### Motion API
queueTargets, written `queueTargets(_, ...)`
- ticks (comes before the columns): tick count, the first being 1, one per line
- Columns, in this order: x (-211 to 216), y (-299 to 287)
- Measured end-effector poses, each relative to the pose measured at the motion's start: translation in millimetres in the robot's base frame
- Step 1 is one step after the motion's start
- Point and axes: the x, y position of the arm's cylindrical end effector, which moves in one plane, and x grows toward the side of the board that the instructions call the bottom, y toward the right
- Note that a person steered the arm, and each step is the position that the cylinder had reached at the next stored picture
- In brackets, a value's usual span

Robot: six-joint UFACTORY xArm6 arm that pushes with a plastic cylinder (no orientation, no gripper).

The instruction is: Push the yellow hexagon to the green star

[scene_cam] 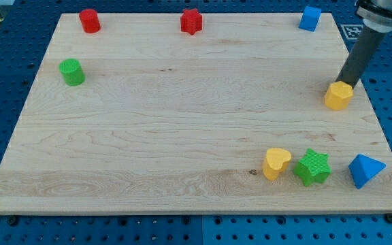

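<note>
The yellow hexagon [338, 95] sits near the board's right edge, about halfway down. The green star [312, 167] lies near the view's bottom right, between a yellow heart [276, 163] on its left and a blue triangle [365, 169] on its right. My tip [346, 84] comes down from the view's top right and rests just behind the yellow hexagon, at its upper right side, touching or nearly touching it. The star lies below the hexagon and slightly to its left.
A red cylinder [89, 20], a red star [191, 21] and a blue cube [309, 18] stand along the wooden board's [182, 122] top edge. A green cylinder [71, 71] is at the left. Blue perforated table surrounds the board.
</note>
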Motion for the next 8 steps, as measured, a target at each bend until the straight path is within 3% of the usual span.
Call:
queueTargets(5, 22, -35)
queueTargets(8, 85, -67)
